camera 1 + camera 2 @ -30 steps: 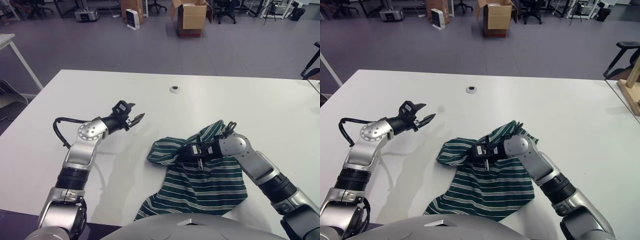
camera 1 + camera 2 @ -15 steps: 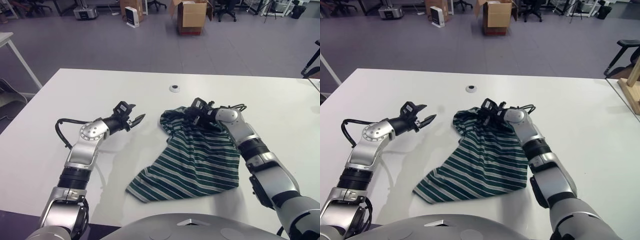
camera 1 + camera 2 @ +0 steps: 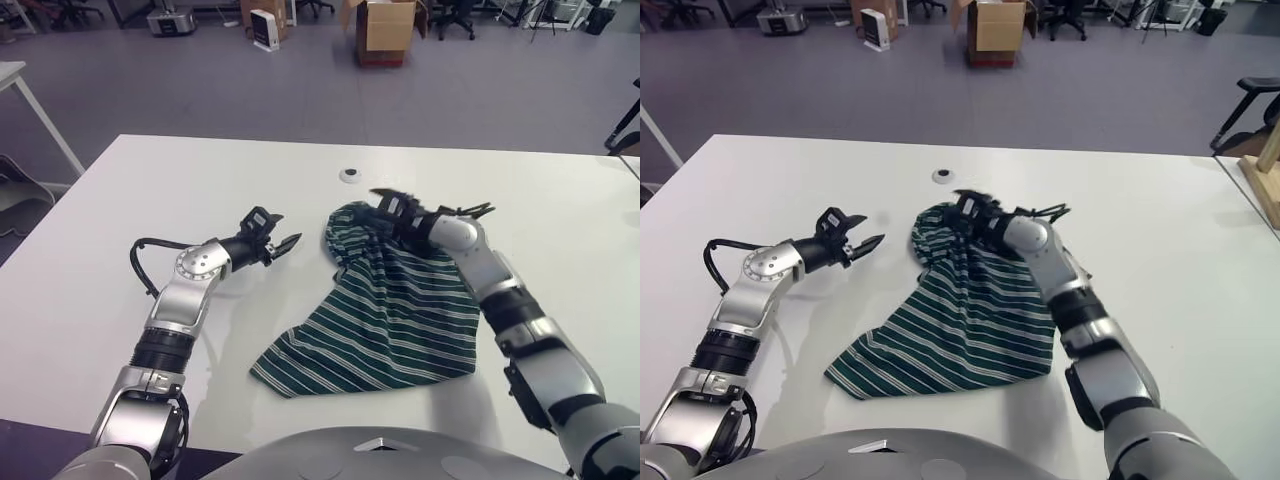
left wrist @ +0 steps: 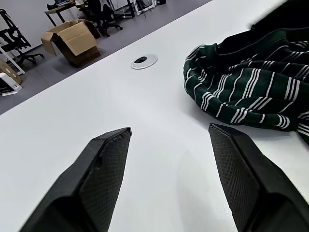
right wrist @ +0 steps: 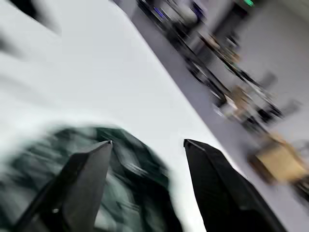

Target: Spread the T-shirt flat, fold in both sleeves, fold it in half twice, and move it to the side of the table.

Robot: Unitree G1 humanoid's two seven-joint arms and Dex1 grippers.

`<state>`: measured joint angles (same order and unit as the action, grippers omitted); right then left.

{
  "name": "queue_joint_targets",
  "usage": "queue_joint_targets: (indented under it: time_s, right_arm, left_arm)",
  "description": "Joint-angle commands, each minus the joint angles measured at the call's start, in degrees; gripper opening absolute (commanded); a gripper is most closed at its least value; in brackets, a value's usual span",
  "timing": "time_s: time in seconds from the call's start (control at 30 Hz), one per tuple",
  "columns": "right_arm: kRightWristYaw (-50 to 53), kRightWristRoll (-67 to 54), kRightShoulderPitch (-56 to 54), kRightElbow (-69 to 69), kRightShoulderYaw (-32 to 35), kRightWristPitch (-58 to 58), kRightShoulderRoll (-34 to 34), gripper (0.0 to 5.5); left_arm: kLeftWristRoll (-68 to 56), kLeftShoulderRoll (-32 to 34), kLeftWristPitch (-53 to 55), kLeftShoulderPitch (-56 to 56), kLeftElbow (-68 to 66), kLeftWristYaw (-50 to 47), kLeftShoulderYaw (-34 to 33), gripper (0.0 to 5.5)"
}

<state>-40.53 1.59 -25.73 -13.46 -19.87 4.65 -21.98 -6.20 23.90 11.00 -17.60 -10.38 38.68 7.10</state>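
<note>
Evidently an early stage: your L gripper point(image 3: 286, 236) hovered low over the table point(image 3: 120, 230), jaws apart, just left of the T-shirt point(image 3: 390, 310), which lay rumpled and unspread mid-table. Your R gripper point(image 3: 385, 203) sat at its far edge, jaws also apart, holding nothing. Left to do, by my judgement: flattening, sleeves, both halvings, move aside.

**Head stereo pair:** set high at the near edge of the table point(image 3: 500, 180), both eyes looking forward and down on the T-shirt point(image 3: 390, 300) from slightly offset positions.

**Left wrist camera:** low over the tabletop, just beside the T-shirt, facing past it toward the grommet point(image 4: 144, 61).

**Right wrist camera:** close above the T-shirt.

All views share the T-shirt.
</note>
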Motion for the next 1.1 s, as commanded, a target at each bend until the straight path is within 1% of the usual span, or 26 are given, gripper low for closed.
queue_joint_targets:
  time_s: [0.03,0.07,0.13,0.2,0.37,0.47,0.57,0.6,0.67,0.73,0.8,0.9,1.03,1.1]
  right_arm:
    - [-11.9,-4.4,9.3,17.3,-6.9,-8.1,-4.7,2.78]
    - [-15.4,-4.3,12.0,20.2,-9.6,-9.9,-7.2,2.78]
    - [-20.0,-2.9,15.2,23.7,-12.8,-12.4,-11.6,2.78]
    - [-22.6,0.2,16.3,24.2,-13.6,-12.7,-16.2,2.78]
    - [-27.1,-0.1,17.6,26.3,-9.6,-12.7,-25.0,2.78]
    - [-31.4,-2.5,19.3,28.6,-7.0,-13.6,-30.6,2.78]
    - [-33.2,-3.0,15.9,25.4,-3.4,-15.0,-33.6,2.78]
    - [-33.1,-4.4,13.8,23.9,-1.3,-15.9,-33.3,2.78]
    - [-31.6,-8.3,8.4,21.6,3.1,-18.0,-30.1,2.78]
    - [-26.3,-8.6,2.7,17.4,4.4,-18.4,-23.1,2.78]
    - [-20.1,-6.0,-0.3,11.9,2.9,-17.6,-16.1,2.78]
    - [-10.6,3.2,-1.4,4.0,-3.2,-14.5,-8.9,2.78]
    - [-4.5,12.6,-2.1,-3.3,-9.8,-10.8,-3.8,2.78]
    - [-2.8,14.8,-2.8,-6.3,-11.6,-9.5,-1.1,2.78]
  left_arm:
    - [-1.7,-1.4,2.8,-3.1,-2.7,1.4,-0.5,2.95]
    - [-1.8,-1.7,3.4,-3.7,-3.6,1.5,-0.5,2.95]
    - [-1.7,-2.4,4.1,-4.7,-4.6,1.9,0.1,2.95]
    - [-2.3,-4.1,5.4,-5.7,-4.4,2.8,1.3,2.95]
    - [-6.1,-8.1,12.5,-7.6,-2.5,4.7,1.9,2.95]
    - [-6.6,-7.8,14.6,-7.9,-2.2,4.7,1.4,2.95]
    - [-7.4,-7.0,16.4,-7.3,0.5,4.5,0.7,2.95]
    - [-7.4,-7.0,16.6,-7.5,0.8,4.5,0.7,2.95]
    - [-7.1,-6.9,16.9,-8.0,1.2,4.5,1.0,2.95]
    - [-6.9,-7.0,17.1,-8.4,1.6,4.4,1.3,2.95]
    - [-6.9,-7.1,17.2,-8.7,1.7,4.3,1.4,2.95]
    - [-6.9,-6.9,17.2,-8.6,1.8,3.9,0.9,2.95]
    - [-7.3,-6.7,17.6,-7.8,2.4,3.4,0.4,2.95]
    - [-7.1,-6.7,17.5,-7.1,2.3,3.2,0.4,2.95]
